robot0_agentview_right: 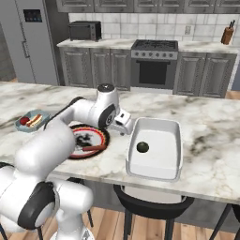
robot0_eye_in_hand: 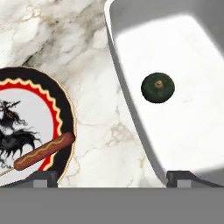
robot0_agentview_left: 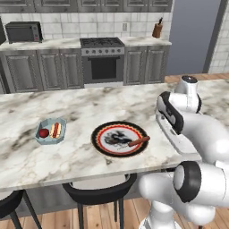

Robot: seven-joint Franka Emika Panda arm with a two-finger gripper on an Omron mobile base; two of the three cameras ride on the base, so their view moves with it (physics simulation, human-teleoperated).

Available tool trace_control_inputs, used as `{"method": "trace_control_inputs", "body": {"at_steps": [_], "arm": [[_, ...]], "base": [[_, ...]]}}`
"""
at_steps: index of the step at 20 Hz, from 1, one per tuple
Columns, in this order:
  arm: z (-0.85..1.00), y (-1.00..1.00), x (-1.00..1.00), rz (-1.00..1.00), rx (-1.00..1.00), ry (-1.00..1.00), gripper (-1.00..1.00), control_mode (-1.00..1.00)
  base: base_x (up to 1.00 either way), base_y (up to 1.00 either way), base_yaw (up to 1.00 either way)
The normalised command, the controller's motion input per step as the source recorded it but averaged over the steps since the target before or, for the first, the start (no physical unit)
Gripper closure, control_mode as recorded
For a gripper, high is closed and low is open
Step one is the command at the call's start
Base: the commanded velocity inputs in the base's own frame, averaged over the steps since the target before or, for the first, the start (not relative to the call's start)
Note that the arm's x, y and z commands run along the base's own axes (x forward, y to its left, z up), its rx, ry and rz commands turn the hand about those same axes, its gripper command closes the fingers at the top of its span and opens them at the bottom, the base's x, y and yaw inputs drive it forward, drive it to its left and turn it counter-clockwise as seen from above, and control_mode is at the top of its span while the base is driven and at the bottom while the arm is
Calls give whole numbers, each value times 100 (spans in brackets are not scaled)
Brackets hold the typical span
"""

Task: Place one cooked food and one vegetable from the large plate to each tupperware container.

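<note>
We see the marble bench (robot0_agentview_left: 53, 161) carrying three dishes. The large plate (robot0_agentview_left: 120, 138), black rim, red ring, white centre with a dark swirly figure, sits near the front edge. On its right side lies a corn dog on a stick (robot0_agentview_left: 139, 141), coated end out over the rim; in the hand view it lies slanted across the plate's edge (robot0_eye_in_hand: 43, 151).

To the plate's left, well apart, we note the small pale-blue container (robot0_agentview_left: 51, 131). Inside are a red round vegetable (robot0_agentview_left: 43, 133) and a hot dog in a bun (robot0_agentview_left: 55, 130), side by side.

To the plate's right, the larger white container (robot0_agentview_right: 176, 140) sits near the plate, a strip of bare marble between them. In it rests a dark green squash (robot0_agentview_right: 142, 147), round, stem up (robot0_eye_in_hand: 158, 87), toward the plate side of the container floor.

The tool (robot0_eye_in_hand: 112, 177) hangs over the gap between plate and white container. Its fingertips (robot0_eye_in_hand: 43, 177) stand spread wide, one above the plate rim, the other above the container wall. Tool released, nothing between the tips.

In the background: an oven range (robot0_agentview_left: 103, 60), a toaster oven (robot0_agentview_left: 23, 31) and a knife block (robot0_agentview_left: 157, 29) on the far counter.
</note>
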Motion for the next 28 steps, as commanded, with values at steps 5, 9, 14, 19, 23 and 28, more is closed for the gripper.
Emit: {"method": "trace_control_inputs", "body": {"at_steps": [5, 9, 14, 19, 23, 28], "arm": [[4, 92, -60, -4, 0, 0, -100, -100], [0, 70, -61, -31, 0, 0, -100, -100], [-12, 30, -4, -34, 10, 0, -100, -100], [-25, 10, 19, -5, 23, 4, -100, -100], [-5, 38, 51, 0, -2, 13, -100, -100], [-5, 48, 37, 0, -7, 15, -100, -100]], "base": [[0, 0, 0], [0, 0, 0], [0, 0, 0], [0, 0, 0], [0, 0, 0], [0, 0, 0]]}}
